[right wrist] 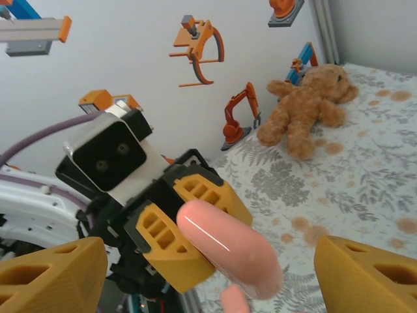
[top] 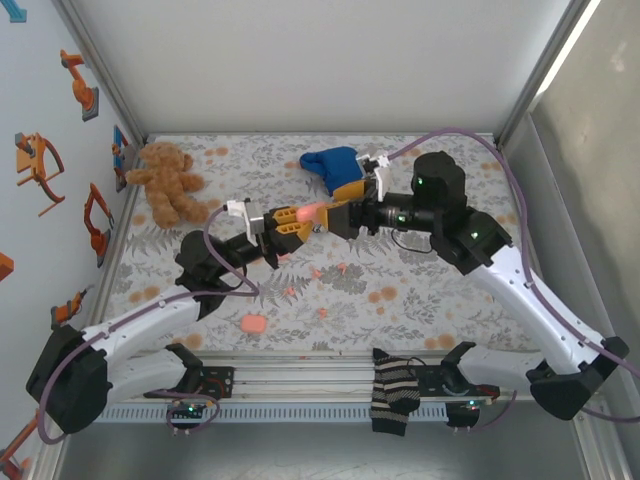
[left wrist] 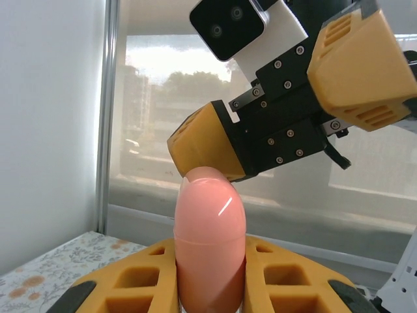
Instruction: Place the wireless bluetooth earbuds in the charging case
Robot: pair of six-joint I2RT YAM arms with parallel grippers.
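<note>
While the left claw clenches the pink charging case above the surface's middle, the right claw faces it, fingers spread wide; earbuds lie scattered below.

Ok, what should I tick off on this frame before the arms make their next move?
1. Charging case secured in the left tool: ok, a finger presses each side.
2. Case lid open: not ok, the seam looks shut in the left wrist view.
3. Right tool open: ok, its fingers are spread wide.
4. Right finger seated on the lid: cannot tell; it is at the case's top, but contact is unclear.
5. Earbuds in the case: not ok, they lie loose on the table.
</note>
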